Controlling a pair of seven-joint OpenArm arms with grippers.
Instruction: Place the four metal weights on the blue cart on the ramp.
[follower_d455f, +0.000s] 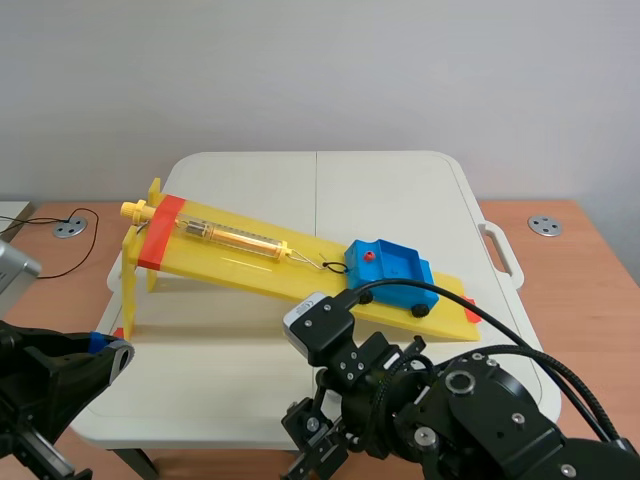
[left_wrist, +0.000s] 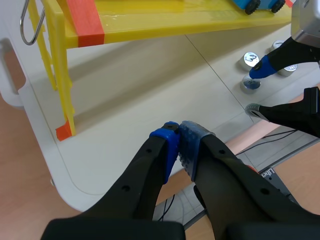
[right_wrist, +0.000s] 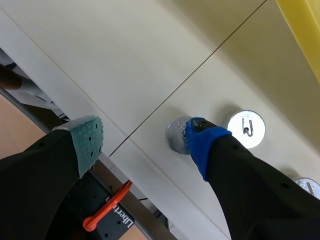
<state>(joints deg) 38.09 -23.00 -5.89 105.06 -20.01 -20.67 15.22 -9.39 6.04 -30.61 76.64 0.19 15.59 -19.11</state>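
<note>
Left gripper (follower_d455f: 108, 352) sits low at the near left corner of the table (follower_d455f: 400, 180) in the scene view, and its black body and a bit of its blue pad show there. The right arm (follower_d455f: 480, 410) lies across the near edge of the table and covers its own fingers. The yellow ramp (follower_d455f: 250, 262) stands on the table, high at the left and low at the right, and the blue cart (follower_d455f: 388, 268) stands on its lower part. A spring scale (follower_d455f: 235, 238) lies on the upper part of the ramp, and a thin wire goes from it to the cart. In the left wrist view the left gripper (left_wrist: 178, 134) is closed on nothing, its blue and grey pads pressed together, above the table edge and not far from the ramp's leg (left_wrist: 59, 75). Ahead of it the right gripper (left_wrist: 256, 87) is seen with its fingers apart. Its blue pad is over one weight (left_wrist: 246, 86) that lies on the table, a second weight (left_wrist: 248, 59) lies just beside this one, and others are partly hidden behind the finger. In the right wrist view the right gripper (right_wrist: 142, 131) is open and holds nothing: the grey-green pad (right_wrist: 87, 142) hangs over the table edge, and the blue pad (right_wrist: 200, 140) sits on the rim of a weight (right_wrist: 175, 136). A second weight (right_wrist: 246, 129), with a small hook on top, lies on the table just beside the blue finger, and a third (right_wrist: 309, 186) shows only a little behind that finger. These weights are all on the table, beside the ramp (right_wrist: 305, 30).
</note>
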